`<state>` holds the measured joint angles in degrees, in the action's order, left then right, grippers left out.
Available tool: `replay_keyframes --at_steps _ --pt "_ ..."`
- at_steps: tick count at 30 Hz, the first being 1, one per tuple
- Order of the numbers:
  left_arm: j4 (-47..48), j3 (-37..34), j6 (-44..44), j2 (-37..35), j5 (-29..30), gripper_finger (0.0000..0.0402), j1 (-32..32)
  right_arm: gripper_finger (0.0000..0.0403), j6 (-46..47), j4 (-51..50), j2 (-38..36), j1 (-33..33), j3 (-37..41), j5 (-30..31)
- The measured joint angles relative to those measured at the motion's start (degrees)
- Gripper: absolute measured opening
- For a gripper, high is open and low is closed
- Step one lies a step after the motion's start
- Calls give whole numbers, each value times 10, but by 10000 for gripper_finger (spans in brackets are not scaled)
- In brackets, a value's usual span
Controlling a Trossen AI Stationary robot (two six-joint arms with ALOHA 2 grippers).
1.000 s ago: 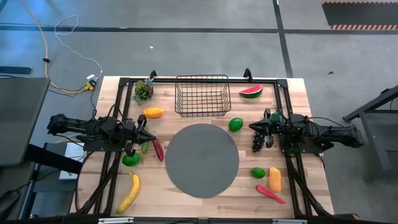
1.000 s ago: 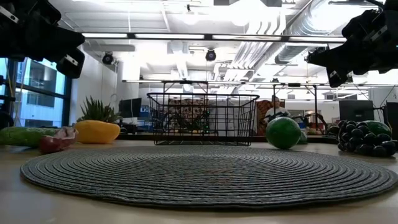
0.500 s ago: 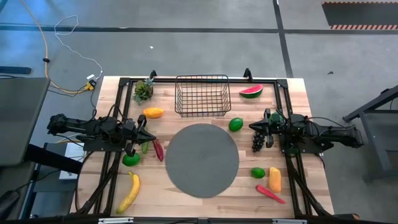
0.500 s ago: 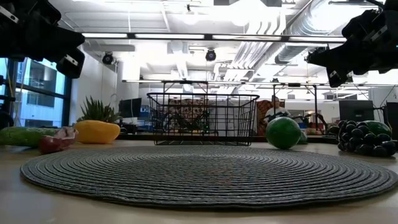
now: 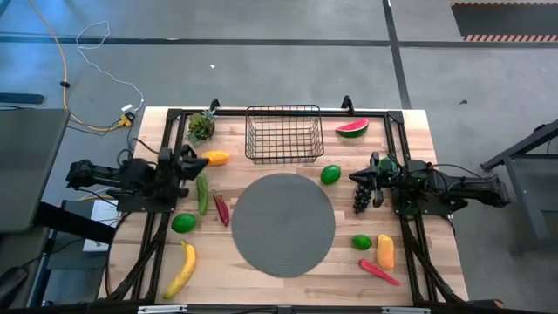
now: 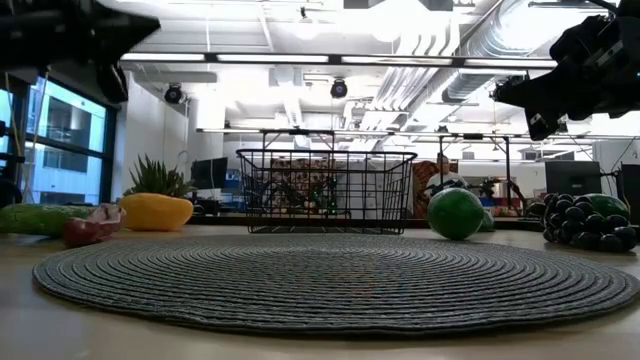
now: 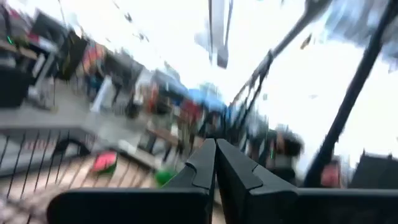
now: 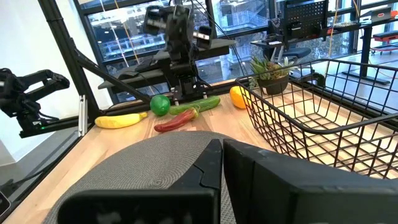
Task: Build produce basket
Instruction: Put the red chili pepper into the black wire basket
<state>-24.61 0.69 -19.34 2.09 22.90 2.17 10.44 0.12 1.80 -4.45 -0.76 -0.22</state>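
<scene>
High view: basket (image 5: 283,133) holds nothing; banana (image 5: 180,269) lies on table (image 5: 261,288).

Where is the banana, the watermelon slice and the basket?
banana (image 5: 181,269): high view, middle of its yellow curve.
watermelon slice (image 5: 352,127): high view, its red flesh.
basket (image 5: 282,160): high view, near wire rim.

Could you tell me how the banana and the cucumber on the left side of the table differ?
The banana is yellow and curved; the cucumber is green and nearly straight. The banana lies near the table's front edge, apart from other produce; the cucumber lies farther back, beside a red chilli. Both are long pieces lying flat on the wood, outside the basket.
</scene>
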Motion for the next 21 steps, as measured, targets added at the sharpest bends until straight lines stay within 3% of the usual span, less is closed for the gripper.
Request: replay_keyframes --at_steps 9,11,17,21 --pt "-150 1 10 0 87 3 0 0 0 0 0 0 0 0" --pt "-147 16 -3 4 90 3 0 0 0 0 0 0 0 0" --pt "-25 139 60 96 68 16 0 0 0 0 0 0 0 0" --pt "170 266 88 183 23 56 0 0 0 0 0 0 0 0"
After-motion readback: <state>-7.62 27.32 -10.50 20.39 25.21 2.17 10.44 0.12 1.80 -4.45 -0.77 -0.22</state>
